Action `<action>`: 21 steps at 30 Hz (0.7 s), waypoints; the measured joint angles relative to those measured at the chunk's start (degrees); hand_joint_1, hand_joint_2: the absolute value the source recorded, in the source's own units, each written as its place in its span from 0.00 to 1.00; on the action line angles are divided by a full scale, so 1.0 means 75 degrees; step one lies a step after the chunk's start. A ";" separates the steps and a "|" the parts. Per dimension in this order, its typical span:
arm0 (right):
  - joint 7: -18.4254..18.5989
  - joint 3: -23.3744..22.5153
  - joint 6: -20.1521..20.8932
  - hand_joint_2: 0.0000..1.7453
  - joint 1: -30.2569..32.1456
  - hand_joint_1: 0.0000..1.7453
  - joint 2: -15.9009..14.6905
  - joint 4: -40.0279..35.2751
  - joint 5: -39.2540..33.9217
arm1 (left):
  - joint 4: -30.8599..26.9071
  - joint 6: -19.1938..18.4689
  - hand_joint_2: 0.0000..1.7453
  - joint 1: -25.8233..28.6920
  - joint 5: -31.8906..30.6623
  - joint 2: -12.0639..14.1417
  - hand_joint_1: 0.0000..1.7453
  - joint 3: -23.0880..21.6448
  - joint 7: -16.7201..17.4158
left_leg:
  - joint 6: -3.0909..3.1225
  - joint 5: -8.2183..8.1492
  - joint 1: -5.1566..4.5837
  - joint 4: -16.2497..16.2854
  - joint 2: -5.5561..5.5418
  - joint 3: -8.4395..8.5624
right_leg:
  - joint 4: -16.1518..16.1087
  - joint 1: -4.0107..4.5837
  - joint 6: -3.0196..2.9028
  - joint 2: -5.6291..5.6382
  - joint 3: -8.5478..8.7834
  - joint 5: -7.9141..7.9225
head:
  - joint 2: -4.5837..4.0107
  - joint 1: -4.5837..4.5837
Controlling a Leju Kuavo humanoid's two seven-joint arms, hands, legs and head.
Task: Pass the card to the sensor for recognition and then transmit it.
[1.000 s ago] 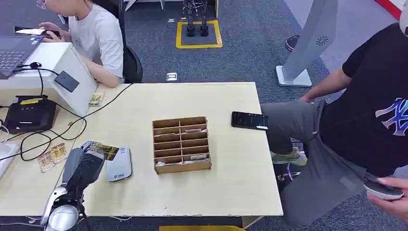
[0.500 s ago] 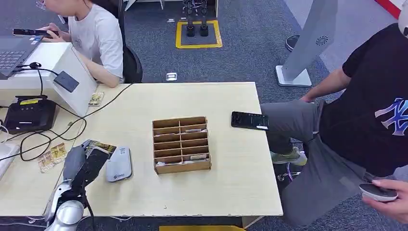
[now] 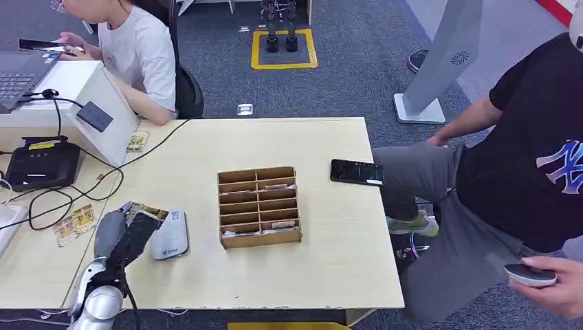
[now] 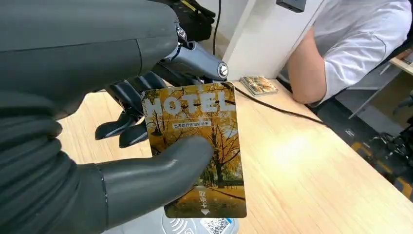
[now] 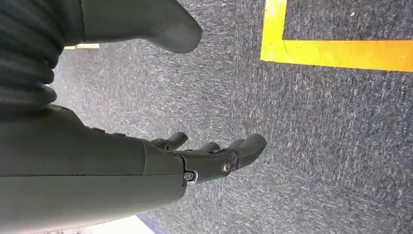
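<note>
left robot hand (image 4: 122, 146) pinches a thin, stiff yellow autumn-print hotel card (image 4: 197, 146) by thumb against fingers, just above the grey sensor pad (image 3: 170, 235) on the surface; light, slick plastic, best held mid-face. right robot hand (image 5: 204, 156) hangs slack, holding nothing.

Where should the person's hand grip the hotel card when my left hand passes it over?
By the bare end with the white arrow. The left hand pinches the card, thumb pressing on its middle with dark fingers behind, so the arrow end and the long edge facing away from the palm stay free. Come in from beyond that end.
</note>
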 joint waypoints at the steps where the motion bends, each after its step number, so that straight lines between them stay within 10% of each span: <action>1: 0.0000 0.0000 0.0000 1.00 0.0000 0.00 0.0000 0.0000 0.0000 | 0.0017 0.0000 1.00 -0.0004 -0.0003 -0.0003 1.00 0.0000 0.0000 | 0.0000 0.0000 0.0000 0.0000 0.0000 0.0000 | 0.0000 0.0000 0.0000 0.0000 0.0000 0.0000 | 0.0000 0.0000; 21: 0.0000 0.0000 0.0000 1.00 0.0000 0.00 0.0000 0.0000 0.0000 | 0.0026 0.0000 1.00 -0.0007 0.0000 -0.0006 1.00 0.0000 0.0000 | 0.0000 0.0000 0.0000 0.0000 0.0000 0.0000 | 0.0000 0.0000 0.0000 0.0000 0.0000 0.0000 | 0.0000 0.0003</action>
